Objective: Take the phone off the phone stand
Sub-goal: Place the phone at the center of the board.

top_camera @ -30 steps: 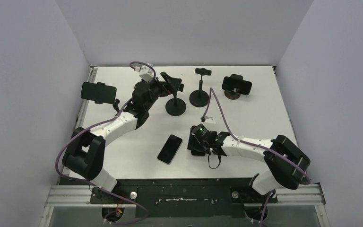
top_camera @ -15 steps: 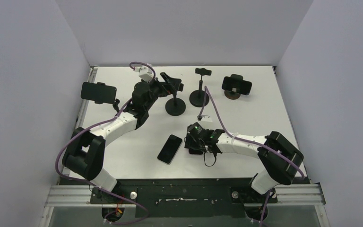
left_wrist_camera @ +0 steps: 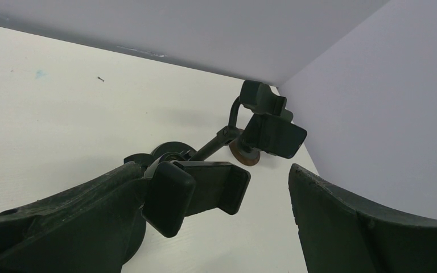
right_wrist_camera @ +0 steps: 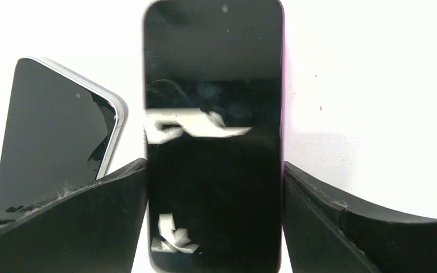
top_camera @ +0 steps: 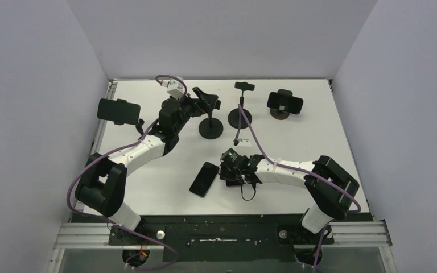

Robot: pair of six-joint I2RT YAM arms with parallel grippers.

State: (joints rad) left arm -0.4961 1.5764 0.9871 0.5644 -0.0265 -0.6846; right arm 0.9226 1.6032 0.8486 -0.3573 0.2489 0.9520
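Phone [right_wrist_camera: 213, 136]: off any stand, pinched by its long edges in the right gripper [right_wrist_camera: 213, 239], screen towards the wrist camera, low over the table [right_wrist_camera: 375, 85]; whether touching the surface, cannot tell. Just beyond one finger [right_wrist_camera: 62, 227] of that gripper: second handset [right_wrist_camera: 51, 131], flat on the table, near the held one but apart from it. Left gripper [left_wrist_camera: 219, 176]: spread wide, gripping nothing, with the empty clamp [left_wrist_camera: 205, 190] of the phone stand [top_camera: 211, 129] close against one finger.

Likely risks from here:
- Letting go while tilted or off the surface, hence a drop and a knock.
- Setting down too far towards the second handset, hence overlap or a nudge.
- Pads sticking on release, hence a drag sideways.

Best lowered level and opened slowly.
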